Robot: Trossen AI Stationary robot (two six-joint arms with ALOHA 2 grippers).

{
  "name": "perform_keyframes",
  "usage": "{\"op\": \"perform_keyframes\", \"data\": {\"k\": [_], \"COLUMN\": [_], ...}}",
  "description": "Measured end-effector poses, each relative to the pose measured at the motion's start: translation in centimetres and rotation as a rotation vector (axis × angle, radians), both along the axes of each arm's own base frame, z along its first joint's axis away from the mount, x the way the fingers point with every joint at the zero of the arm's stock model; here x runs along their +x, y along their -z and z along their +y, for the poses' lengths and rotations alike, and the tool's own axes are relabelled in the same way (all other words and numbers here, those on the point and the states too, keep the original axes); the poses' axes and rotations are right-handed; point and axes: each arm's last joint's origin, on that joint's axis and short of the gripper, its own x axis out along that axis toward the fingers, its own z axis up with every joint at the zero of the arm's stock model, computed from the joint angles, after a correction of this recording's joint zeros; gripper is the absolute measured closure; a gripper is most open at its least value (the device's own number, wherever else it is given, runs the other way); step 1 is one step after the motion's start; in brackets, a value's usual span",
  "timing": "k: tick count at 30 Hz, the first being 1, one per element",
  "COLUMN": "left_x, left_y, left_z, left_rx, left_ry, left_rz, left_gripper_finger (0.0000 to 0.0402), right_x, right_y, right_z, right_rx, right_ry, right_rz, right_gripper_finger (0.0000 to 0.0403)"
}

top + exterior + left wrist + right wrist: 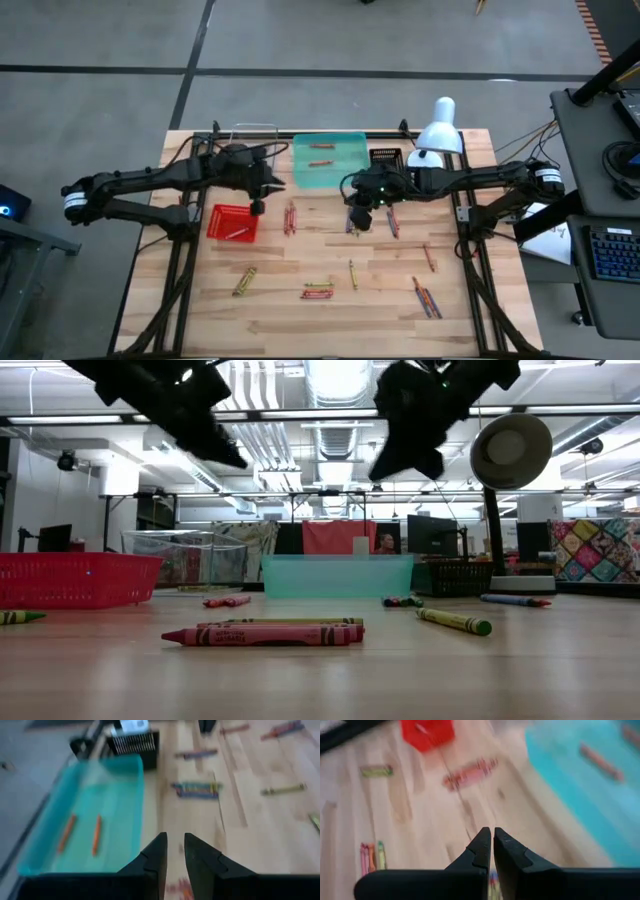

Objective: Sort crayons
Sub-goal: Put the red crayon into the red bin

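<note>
The left end effector (257,207), fingers slightly apart and empty, is hovering beside the red basket (231,222); the right end effector (362,222), pressed together, is hanging over scattered crayons (318,291). Descending closed risks knocking crayons away.

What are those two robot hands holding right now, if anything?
Nothing, as far as the views show. The left hand has a small empty gap between its fingers, above the table beside the teal tray. The right hand is shut with no crayon between its fingertips.
</note>
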Motion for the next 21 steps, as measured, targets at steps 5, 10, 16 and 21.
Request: {"op": "perform_keyframes", "data": {"k": [5, 10, 16, 21], "left_x": [1.4, 2.6, 3.6, 4.2], "left_y": [0.0, 0.8, 2.1, 2.6], "left_z": [0.5, 0.9, 1.2, 1.4], "left_rx": [0.025, 0.013, 0.002, 0.007], "left_ry": [0.000, -0.008, -0.008, -0.006], "left_rz": [-0.074, -0.088, -0.050, -0.053], "left_gripper_finger": [0.0353, 0.0353, 0.0353, 0.0353], "right_x": [-1.2, -2.5, -4.4, -5.0], "right_y": [1.1, 1.9, 2.7, 2.9], "right_z": [0.1, 0.3, 0.6, 0.7], "right_rx": [0.092, 0.213, 0.340, 0.364], "right_ry": [0.084, 0.184, 0.344, 0.423], "right_rz": [0.165, 0.313, 0.512, 0.573], "right_gripper_finger": [0.0390, 0.0390, 0.0390, 0.0390]}}
